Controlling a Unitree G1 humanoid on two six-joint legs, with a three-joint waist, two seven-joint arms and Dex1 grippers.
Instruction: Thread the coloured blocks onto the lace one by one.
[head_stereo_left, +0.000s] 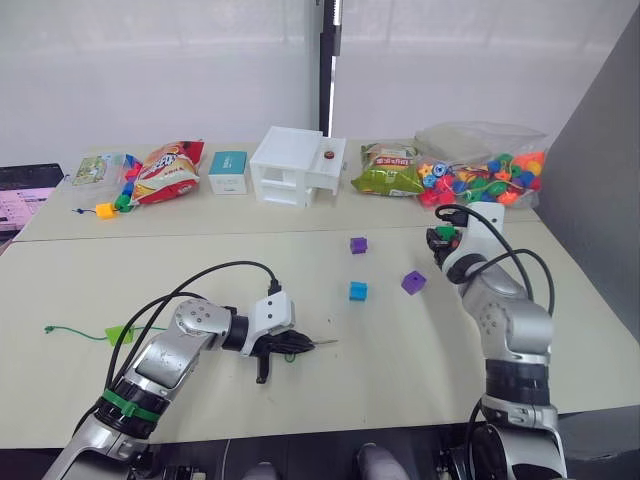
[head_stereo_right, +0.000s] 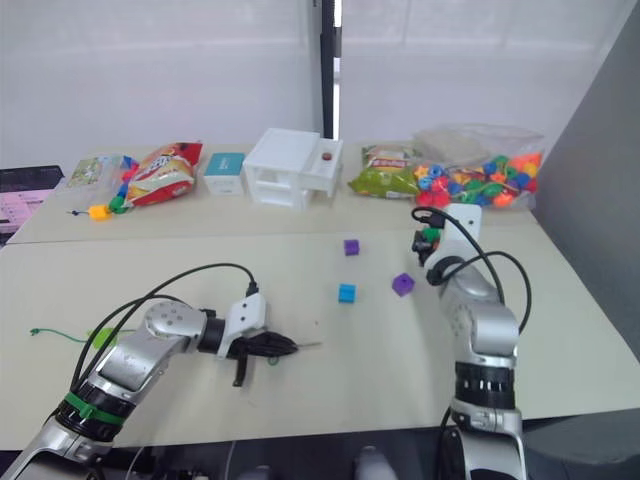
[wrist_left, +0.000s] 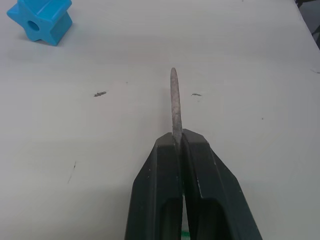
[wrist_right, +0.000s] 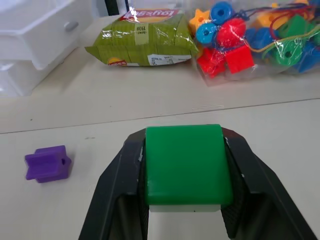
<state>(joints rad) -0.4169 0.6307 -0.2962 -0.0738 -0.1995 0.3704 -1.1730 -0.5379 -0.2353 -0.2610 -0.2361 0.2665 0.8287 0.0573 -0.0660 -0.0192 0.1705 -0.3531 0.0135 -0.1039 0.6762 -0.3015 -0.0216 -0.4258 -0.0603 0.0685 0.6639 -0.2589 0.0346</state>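
A pale beige table (head_stereo_left: 420, 380) fills the foreground, butted against a second one (head_stereo_left: 200, 222) behind it — a thin seam runs between them. Beyond stands a white wall (head_stereo_left: 150, 70), split by a dark vertical post (head_stereo_left: 328, 60). A grey panel (head_stereo_left: 600, 170) rises on the right — light is even and soft.

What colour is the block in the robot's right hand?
Green block, clearest in the right wrist view.
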